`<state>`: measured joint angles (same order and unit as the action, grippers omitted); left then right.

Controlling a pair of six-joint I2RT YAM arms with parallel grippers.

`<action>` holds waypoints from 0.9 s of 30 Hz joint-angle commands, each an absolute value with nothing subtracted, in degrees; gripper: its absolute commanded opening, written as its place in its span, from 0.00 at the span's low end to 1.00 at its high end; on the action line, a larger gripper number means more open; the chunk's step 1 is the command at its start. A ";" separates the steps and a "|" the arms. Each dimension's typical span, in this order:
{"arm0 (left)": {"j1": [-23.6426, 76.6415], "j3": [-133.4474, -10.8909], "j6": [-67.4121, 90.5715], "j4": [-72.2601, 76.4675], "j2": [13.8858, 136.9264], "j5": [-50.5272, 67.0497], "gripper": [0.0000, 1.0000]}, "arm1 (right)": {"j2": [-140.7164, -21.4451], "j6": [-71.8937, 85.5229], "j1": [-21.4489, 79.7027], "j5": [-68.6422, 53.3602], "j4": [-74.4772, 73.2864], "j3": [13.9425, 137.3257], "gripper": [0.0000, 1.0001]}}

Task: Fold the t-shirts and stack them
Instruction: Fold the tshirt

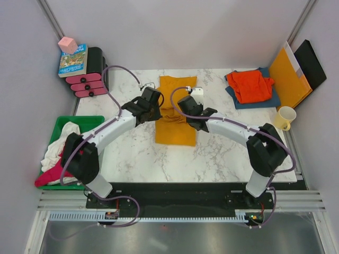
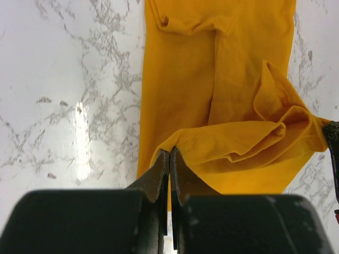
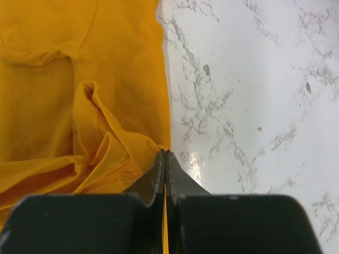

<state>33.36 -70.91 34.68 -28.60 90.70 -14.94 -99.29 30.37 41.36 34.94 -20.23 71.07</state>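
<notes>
Mustard-yellow t-shirt [image 1: 176,111] sits centre of the marble table [image 1: 228,153] in the top view, a long narrow strip running top to bottom. The hem is lifted and bunched near its middle. Left gripper [image 2: 169,159] is pinched closed on the shirt's left edge, with a sliver of yellow cloth between the fingers [image 2: 157,177]. Right gripper [image 3: 164,159] is the same on the right edge: jaws clamped tight, yellow strip showing in the seam. From above the two grippers face each other across the shirt, left [image 1: 157,107] and right [image 1: 184,109], roughly level. Wrist views show a raised fold with a stitched hem spanning between them, rest of the cloth flat on the marble. Red-orange t-shirt [image 1: 250,84] is folded on top of the dark blue t-shirt [image 1: 265,99], upper right of the table, just beside the orange-yellow folder [image 1: 288,76]. Cream mug [image 1: 285,117] is below that. White t-shirt [image 1: 61,140] and magenta t-shirt [image 1: 48,175] are heaped in the green bin [image 1: 90,123] at the left edge. Book [image 1: 73,61] with pink cube [image 1: 68,45] on it, upper left.
</notes>
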 commanded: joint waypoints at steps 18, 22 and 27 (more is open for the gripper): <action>27.33 -85.36 31.20 -29.09 107.24 -13.35 0.32 | -109.26 26.46 36.04 32.78 -14.69 81.13 0.35; 27.51 -81.57 32.08 -27.60 99.51 -13.89 0.58 | -102.14 27.24 37.17 32.61 -14.94 75.70 0.55; 29.61 -73.59 34.19 -26.90 91.94 -10.38 0.53 | -94.49 29.44 41.83 29.81 -14.60 67.18 0.47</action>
<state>27.81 -78.61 32.25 -28.16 99.07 -11.88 -100.57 27.27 38.41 31.77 -16.62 72.99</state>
